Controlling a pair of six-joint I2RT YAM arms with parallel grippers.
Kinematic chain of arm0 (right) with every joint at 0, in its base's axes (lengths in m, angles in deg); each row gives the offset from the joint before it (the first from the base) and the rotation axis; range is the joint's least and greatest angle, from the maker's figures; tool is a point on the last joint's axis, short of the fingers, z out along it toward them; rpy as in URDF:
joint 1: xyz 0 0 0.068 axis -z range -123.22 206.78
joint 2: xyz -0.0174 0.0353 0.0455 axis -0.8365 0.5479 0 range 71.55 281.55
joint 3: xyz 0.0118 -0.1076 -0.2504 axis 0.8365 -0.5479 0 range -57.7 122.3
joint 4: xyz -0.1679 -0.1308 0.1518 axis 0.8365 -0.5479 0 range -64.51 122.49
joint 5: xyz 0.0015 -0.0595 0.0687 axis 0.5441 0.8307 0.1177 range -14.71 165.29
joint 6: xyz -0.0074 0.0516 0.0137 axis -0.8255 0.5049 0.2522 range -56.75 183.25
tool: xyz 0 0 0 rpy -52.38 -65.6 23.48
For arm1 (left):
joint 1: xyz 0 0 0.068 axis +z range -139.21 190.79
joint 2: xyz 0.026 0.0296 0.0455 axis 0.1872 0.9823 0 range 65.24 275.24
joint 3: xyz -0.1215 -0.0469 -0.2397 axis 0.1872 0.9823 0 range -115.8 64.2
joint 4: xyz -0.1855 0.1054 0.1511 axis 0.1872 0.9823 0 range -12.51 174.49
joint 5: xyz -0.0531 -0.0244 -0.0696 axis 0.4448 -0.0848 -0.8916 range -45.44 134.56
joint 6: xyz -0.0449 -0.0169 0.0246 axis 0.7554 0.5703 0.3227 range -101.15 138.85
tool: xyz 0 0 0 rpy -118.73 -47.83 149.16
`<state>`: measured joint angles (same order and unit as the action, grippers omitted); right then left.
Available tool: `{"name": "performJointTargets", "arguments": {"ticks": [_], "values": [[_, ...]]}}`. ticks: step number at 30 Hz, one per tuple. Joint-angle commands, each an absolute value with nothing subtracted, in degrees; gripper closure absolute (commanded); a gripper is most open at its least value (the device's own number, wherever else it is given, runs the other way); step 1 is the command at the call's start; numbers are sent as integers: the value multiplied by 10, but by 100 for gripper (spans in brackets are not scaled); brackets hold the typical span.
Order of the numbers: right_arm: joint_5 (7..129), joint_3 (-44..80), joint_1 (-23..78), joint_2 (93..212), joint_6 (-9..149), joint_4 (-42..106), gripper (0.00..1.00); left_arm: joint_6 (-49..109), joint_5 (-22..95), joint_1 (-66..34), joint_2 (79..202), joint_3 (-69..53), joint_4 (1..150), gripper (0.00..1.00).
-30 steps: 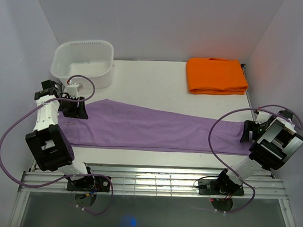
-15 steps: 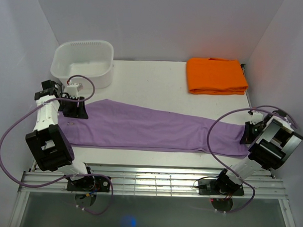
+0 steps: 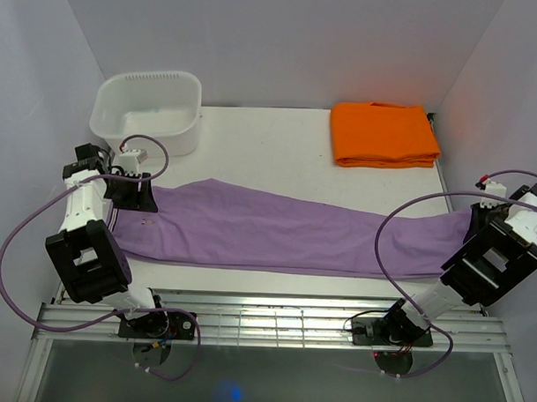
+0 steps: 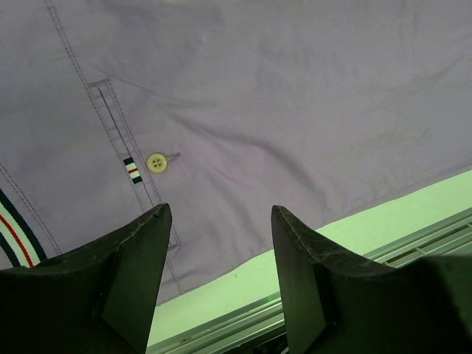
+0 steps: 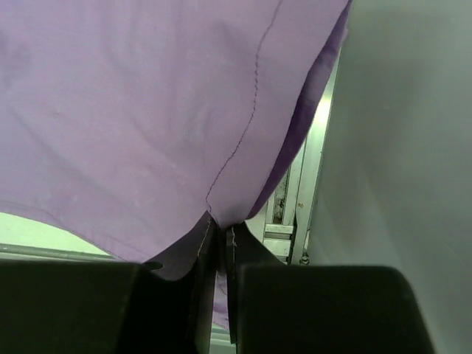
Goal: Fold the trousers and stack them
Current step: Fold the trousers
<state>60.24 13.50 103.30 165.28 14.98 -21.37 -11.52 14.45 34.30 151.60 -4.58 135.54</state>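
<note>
The lilac trousers lie stretched across the table, waist to the left and leg ends to the right. My left gripper is over the waist end and open. In the left wrist view its fingers stand apart above a back pocket with a pale button, and nothing is between them. My right gripper is at the far right, shut on the leg-end hem. The right wrist view shows the lilac cloth pinched between the closed fingers and raised off the table edge.
A white plastic tub stands at the back left. An orange folded cloth lies at the back right. The side wall is close beside my right gripper. A metal rail runs along the table's near edge.
My right gripper has shut on the trousers' leg end and moved right and up toward the wall, pulling the cloth taut. The left gripper has barely moved.
</note>
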Motion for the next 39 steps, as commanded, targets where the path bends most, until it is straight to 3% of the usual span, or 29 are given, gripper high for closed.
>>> {"name": "performJointTargets", "arguments": {"ticks": [1,9,11,22,39], "values": [[542,205,1035,1638,128,-286,92,-112,129,342,1489,-31,1344,32],[366,130,864,1525,224,-318,92,-92,127,343,1501,6,1325,15],[338,96,790,1487,294,-273,92,-86,120,343,1510,9,1323,4],[270,-22,522,1446,625,43,92,-62,137,342,1535,45,1299,2],[283,-53,358,1535,863,360,92,-11,188,343,1566,57,1264,2]]}}
